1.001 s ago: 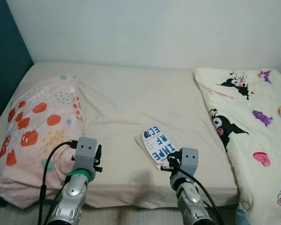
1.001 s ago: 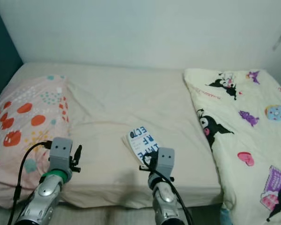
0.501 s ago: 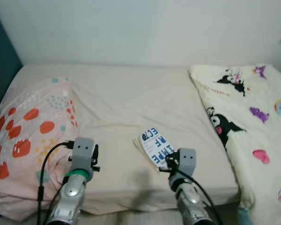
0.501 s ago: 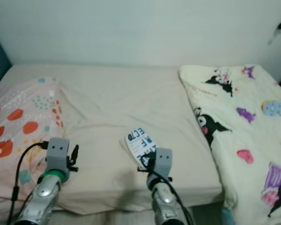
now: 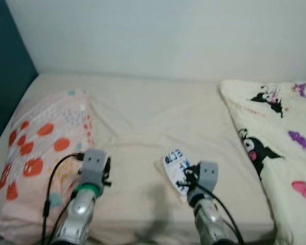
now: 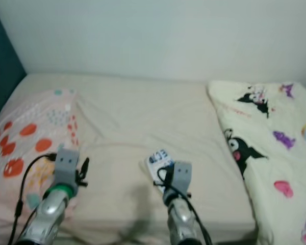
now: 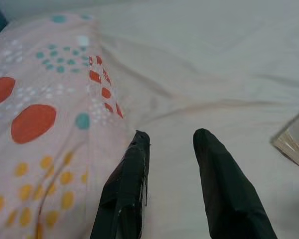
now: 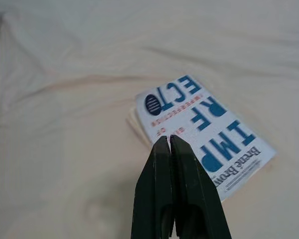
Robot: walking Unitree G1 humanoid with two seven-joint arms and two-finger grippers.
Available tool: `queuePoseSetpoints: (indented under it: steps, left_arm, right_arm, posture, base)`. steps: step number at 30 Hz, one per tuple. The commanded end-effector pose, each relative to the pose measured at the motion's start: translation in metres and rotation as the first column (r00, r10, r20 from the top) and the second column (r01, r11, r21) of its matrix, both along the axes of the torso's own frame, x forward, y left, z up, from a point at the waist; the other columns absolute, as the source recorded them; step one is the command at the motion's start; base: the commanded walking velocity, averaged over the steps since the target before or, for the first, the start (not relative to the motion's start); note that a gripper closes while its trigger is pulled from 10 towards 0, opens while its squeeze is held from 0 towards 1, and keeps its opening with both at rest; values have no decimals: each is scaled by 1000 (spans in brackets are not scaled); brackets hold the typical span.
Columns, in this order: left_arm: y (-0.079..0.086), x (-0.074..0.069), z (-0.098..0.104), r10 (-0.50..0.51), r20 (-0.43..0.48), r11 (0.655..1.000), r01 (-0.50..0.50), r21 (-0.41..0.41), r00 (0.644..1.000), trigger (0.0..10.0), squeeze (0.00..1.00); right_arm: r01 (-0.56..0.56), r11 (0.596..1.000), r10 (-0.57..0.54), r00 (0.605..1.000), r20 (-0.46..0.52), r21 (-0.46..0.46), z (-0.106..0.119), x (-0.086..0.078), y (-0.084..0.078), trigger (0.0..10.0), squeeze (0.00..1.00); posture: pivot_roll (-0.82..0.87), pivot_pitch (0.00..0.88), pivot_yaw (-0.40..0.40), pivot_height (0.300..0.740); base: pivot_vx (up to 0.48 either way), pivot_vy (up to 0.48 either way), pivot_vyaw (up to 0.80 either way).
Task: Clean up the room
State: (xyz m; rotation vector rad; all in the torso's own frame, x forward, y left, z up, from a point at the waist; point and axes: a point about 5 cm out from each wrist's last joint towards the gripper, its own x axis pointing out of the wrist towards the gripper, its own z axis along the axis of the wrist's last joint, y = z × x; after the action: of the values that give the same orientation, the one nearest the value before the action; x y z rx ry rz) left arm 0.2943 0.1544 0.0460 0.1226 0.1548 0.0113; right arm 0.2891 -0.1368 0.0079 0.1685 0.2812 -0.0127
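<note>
A white book [image 8: 202, 127] with big blue letters lies flat on the cream bed sheet [image 5: 143, 112], near the bed's front edge. My right gripper [image 8: 165, 140] is shut with nothing between its fingers. Its tips hang over the book's edge, and I cannot tell whether they touch it. In the head view the book [image 5: 176, 163] lies just in front of the right gripper [image 5: 186, 177]. My left gripper [image 7: 172, 134] is open and empty, above the sheet beside a pink pillow [image 7: 35, 114] with red and orange spots.
The pink pillow [image 5: 41, 138] covers the bed's left side. A cream blanket [image 5: 280, 132] with cartoon figures covers the right side. A pale wall runs behind the bed, and a dark teal headboard [image 5: 5, 66] stands at the left.
The whole picture has shifted and blurred slightly, so the camera has moved. Both grippers have moved a little over the bed, and the book lies where it was.
</note>
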Motion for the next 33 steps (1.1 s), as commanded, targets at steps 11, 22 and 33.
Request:
queuePoseSetpoints:
  steps: [11, 22, 33]
  left_arm:
    - [-6, -4, -4, -43, -10, 998, 44, 35, 999, 10000, 0]
    - [-8, -4, -4, -52, -10, 998, 53, 29, 999, 10000, 0]
    - [-7, -4, -4, -40, -6, 999, 40, 24, 999, 10000, 0]
  right_arm:
    - [21, 1000, -21, 999, -34, 8, -7, -6, -4, 10000, 0]
    - [23, 1000, -23, 999, -36, 7, -7, -6, -5, 10000, 0]
    - [20, 1000, -20, 999, -36, 3, -7, -6, -6, 10000, 0]
  posture:
    - [34, 3, 39, 740]
    - [31, 5, 37, 740]
    - [31, 3, 34, 740]
  base:
    - [0, 0, 0]
    - [0, -217, 0]
    - [0, -354, 0]
